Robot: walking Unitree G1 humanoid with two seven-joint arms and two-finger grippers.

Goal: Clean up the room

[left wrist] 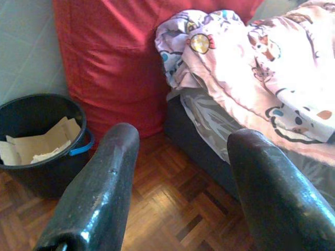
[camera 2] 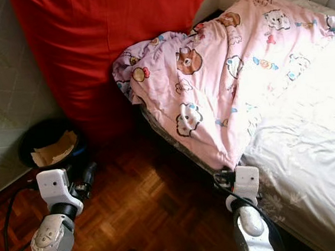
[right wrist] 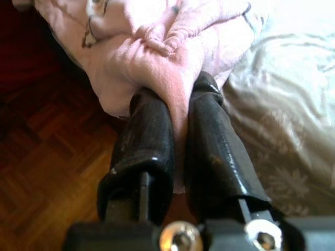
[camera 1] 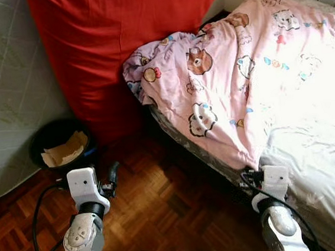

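Observation:
A pink blanket [camera 1: 222, 78] printed with cartoon animals lies crumpled over the far end of a bed [camera 1: 314, 165] with a white sheet. Its lower edge hangs off the bed's side, and my right gripper [right wrist: 180, 104] is shut on that pink edge, with the cloth pinched between both black fingers [right wrist: 149, 136]. The right wrist [camera 1: 274, 183] sits at the mattress edge. My left gripper [left wrist: 178, 157] is open and empty, held low over the wood floor [camera 1: 163, 209] near a black bucket [camera 1: 60, 147].
The black bucket [left wrist: 36, 136] with a blue handle holds crumpled brown paper. A big red cushion [camera 1: 118, 47] leans against the wall behind it. A pale quilted mattress [camera 1: 3, 88] stands at the left. Parquet floor lies between the bucket and bed.

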